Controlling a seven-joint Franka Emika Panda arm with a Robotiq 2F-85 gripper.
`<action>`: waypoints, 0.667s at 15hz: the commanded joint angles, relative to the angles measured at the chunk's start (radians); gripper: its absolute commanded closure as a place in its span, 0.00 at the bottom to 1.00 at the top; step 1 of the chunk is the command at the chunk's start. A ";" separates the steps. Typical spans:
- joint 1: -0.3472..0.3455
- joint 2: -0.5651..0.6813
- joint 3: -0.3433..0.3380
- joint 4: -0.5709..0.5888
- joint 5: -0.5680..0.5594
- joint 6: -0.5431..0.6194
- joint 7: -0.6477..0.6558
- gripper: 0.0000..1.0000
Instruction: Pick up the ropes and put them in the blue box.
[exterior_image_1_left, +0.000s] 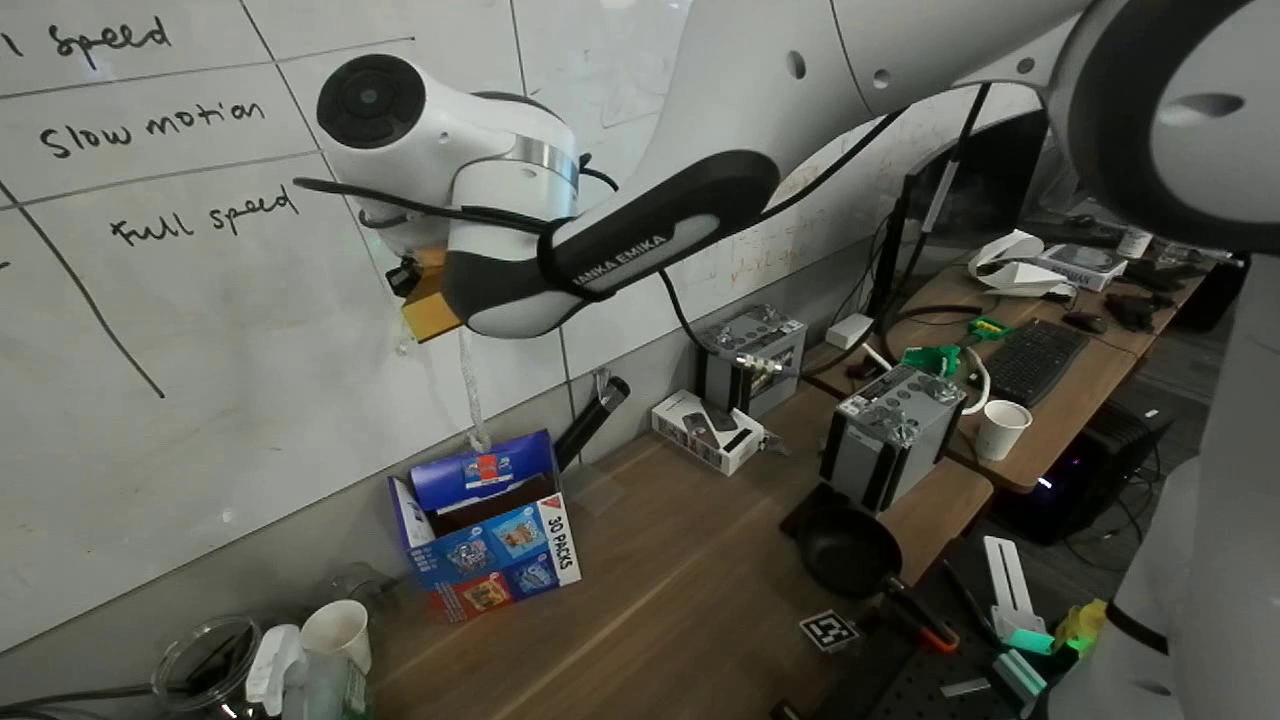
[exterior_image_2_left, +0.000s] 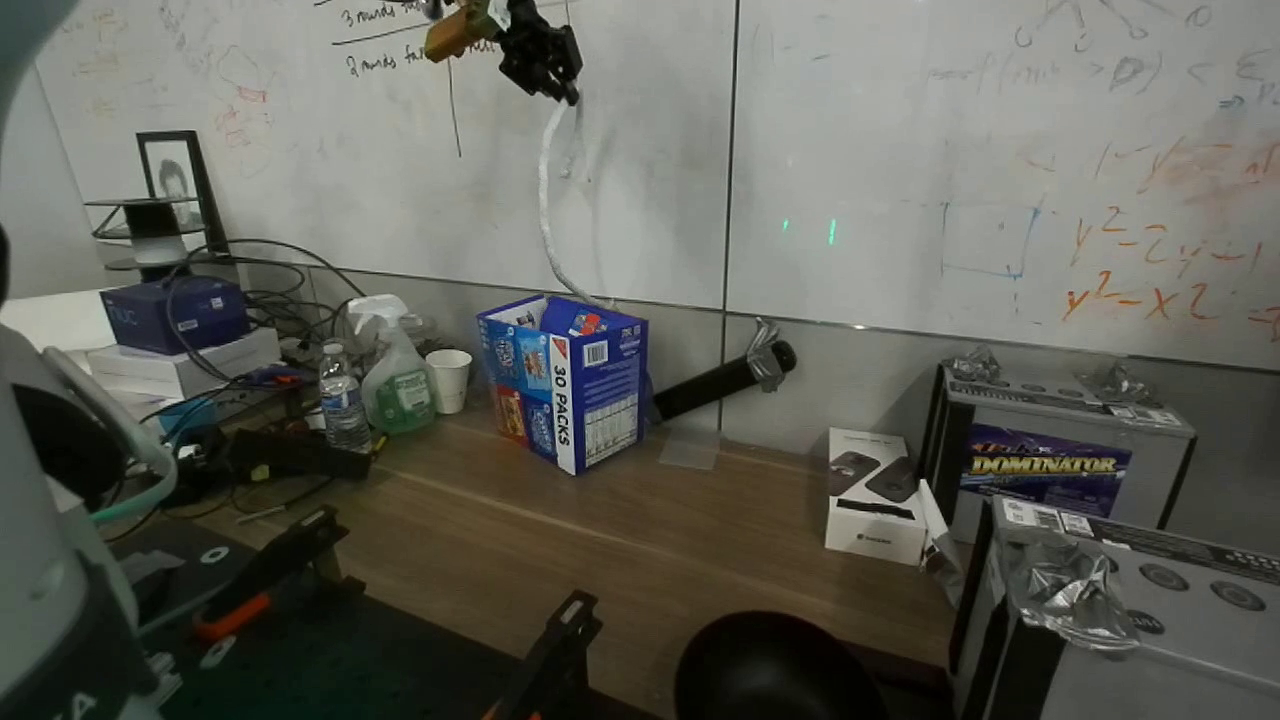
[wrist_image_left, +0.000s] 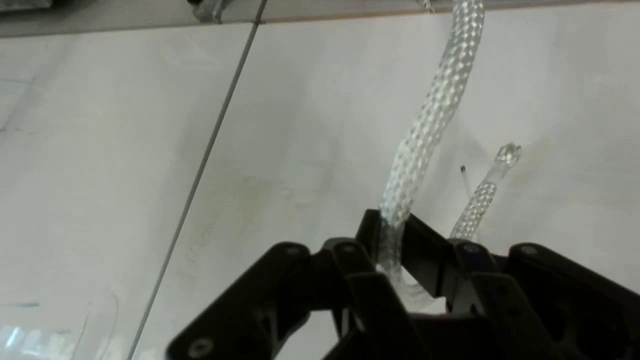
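A white braided rope (wrist_image_left: 430, 125) runs between the fingers of my gripper (wrist_image_left: 391, 235), which is shut on it. In the wrist view a short end of this rope bends back out on the right. The long part hangs down as rope (exterior_image_2_left: 547, 200) in an exterior view, from the gripper (exterior_image_2_left: 567, 95) high over the table. Its lower end reaches the back rim of the blue box (exterior_image_2_left: 612, 390); whether it lies inside or behind, I cannot tell. In an exterior view the arm hides the jaws, while the rope (exterior_image_1_left: 470, 385) meets the raised flap of the open-topped blue box (exterior_image_1_left: 495, 560).
The whiteboard (exterior_image_2_left: 850, 170) stands close behind the gripper. Beside the box a black tube (exterior_image_2_left: 715, 385) leans at the wall. A paper cup (exterior_image_2_left: 449, 380) and spray bottle (exterior_image_2_left: 398, 385) stand on the box's other side. A phone box (exterior_image_1_left: 705, 430), grey batteries (exterior_image_1_left: 890, 430) and a black pan (exterior_image_1_left: 850, 550) sit further along.
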 joint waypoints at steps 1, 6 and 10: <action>-0.013 -0.028 0.045 -0.004 0.168 -0.134 -0.148 0.95; -0.018 -0.007 0.033 -0.002 0.288 -0.195 -0.247 0.95; -0.031 0.044 0.014 0.026 0.325 -0.224 -0.290 0.95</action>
